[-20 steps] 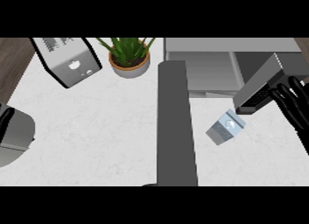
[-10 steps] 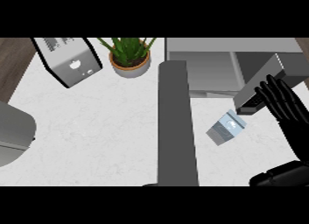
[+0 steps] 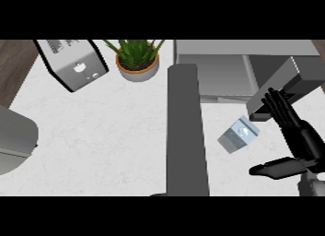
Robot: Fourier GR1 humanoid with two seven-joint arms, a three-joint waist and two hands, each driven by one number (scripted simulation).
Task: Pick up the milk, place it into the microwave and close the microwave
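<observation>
Right hand (image 3: 302, 138) is released, fingers straight and thumb splayed, just right of the milk (image 3: 238, 136) on the counter (image 3: 110, 120) near the open microwave (image 3: 212, 64); I'd slide left, then wrap the carton's sides.

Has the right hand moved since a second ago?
Yes. The right hand has come in from the view's right edge, leftward toward the milk carton, which has stayed put on the counter.

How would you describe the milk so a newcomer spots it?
Find the grey microwave at upper right of the white counter. In front of it, between its long dark open door and the black right hand, lies a small tilted grey-blue carton, the only box there.
</observation>
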